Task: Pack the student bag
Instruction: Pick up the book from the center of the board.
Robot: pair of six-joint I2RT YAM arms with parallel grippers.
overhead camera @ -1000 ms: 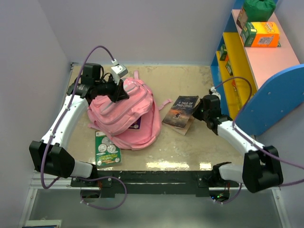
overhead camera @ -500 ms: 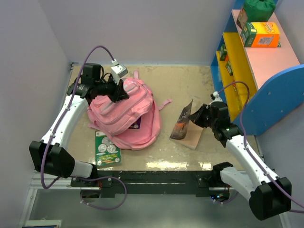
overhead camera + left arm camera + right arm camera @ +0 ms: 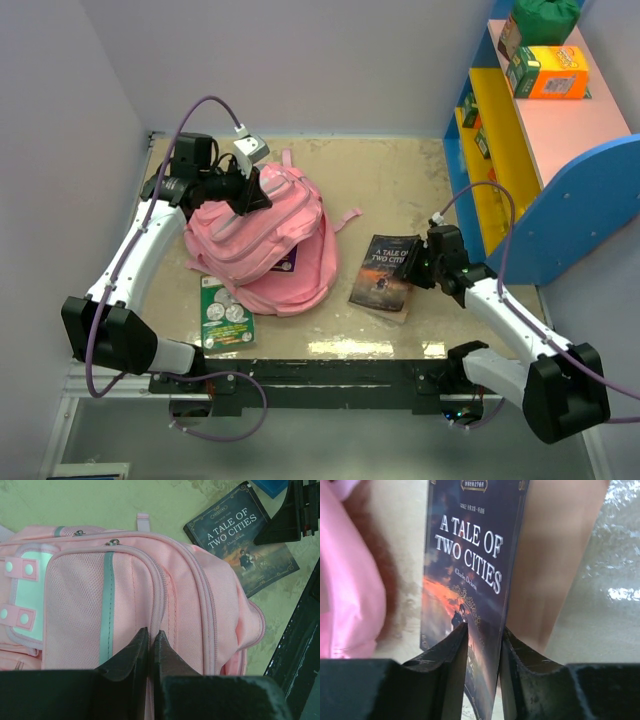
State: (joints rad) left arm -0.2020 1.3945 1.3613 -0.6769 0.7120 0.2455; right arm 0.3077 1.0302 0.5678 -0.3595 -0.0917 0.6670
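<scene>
The pink student bag [image 3: 270, 245] lies at the table's left centre, and also shows in the left wrist view [image 3: 165, 580] and the right wrist view [image 3: 345, 590]. My left gripper [image 3: 250, 192] is shut on a fold of its top fabric [image 3: 150, 635]. A dark book, "A Tale of Two Cities" [image 3: 385, 272], sits right of the bag. My right gripper [image 3: 420, 266] is opening at its right edge, fingers either side of the cover [image 3: 482, 630]. The cover [image 3: 470, 570] faces the camera, with a tan inner side [image 3: 555, 565] behind it. The book also shows in the left wrist view [image 3: 245, 540].
A green booklet [image 3: 225, 312] lies at the bag's near left corner. A blue, yellow and pink shelf [image 3: 545, 150] with boxes stands along the right side. A loose pink strap [image 3: 347, 218] lies between bag and book. White walls close the back and left.
My right gripper tipped the book up on edge and drew it toward the near edge; now the book lies lower, cover up, closer to the front. The left arm has not moved.
</scene>
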